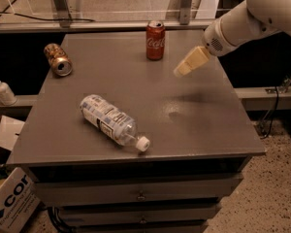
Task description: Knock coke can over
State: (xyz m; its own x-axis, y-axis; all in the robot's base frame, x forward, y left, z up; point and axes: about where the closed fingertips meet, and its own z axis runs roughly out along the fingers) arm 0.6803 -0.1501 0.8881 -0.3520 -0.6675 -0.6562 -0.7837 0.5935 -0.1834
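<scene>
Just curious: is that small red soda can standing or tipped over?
Upright: the small red aluminium coke can stands on its base, silver top upward. The cream-coloured gripper hangs right of it, not touching.

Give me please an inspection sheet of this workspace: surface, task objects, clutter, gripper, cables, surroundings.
Surface: grey table top, flat.
Job's things: coke can upright near the far edge, not yet knocked over.
Clutter: brown-gold can on its side at far left; clear plastic bottle lying near the front, white cap toward the front edge.
Grippers: gripper above the table, right of the coke can, apart from it.
Cables: black cable beyond the right side; another cable behind, far left.
Surroundings: pump bottle on the left ledge; cardboard box on the floor; drawers below.
</scene>
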